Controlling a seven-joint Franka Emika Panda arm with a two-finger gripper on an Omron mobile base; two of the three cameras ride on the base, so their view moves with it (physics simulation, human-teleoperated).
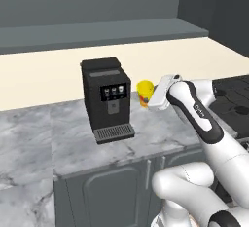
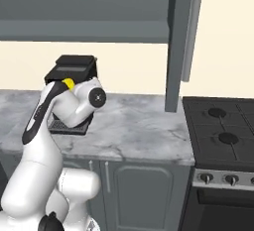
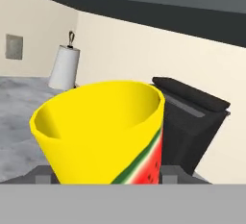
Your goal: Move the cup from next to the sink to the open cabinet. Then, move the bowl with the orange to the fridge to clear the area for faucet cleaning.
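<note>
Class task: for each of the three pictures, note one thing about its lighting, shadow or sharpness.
Left base view: flat, even light, the black coffee machine soft-edged. Right base view: no glare on the grey marbled counter. Hand view: the yellow watermelon-print cup looms large, shaded inside, its edges slightly blurred.

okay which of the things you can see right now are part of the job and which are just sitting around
Job: cup, at the end effector; open cabinet above.
Sitting around: coffee machine, paper towel roll, stove.
</note>
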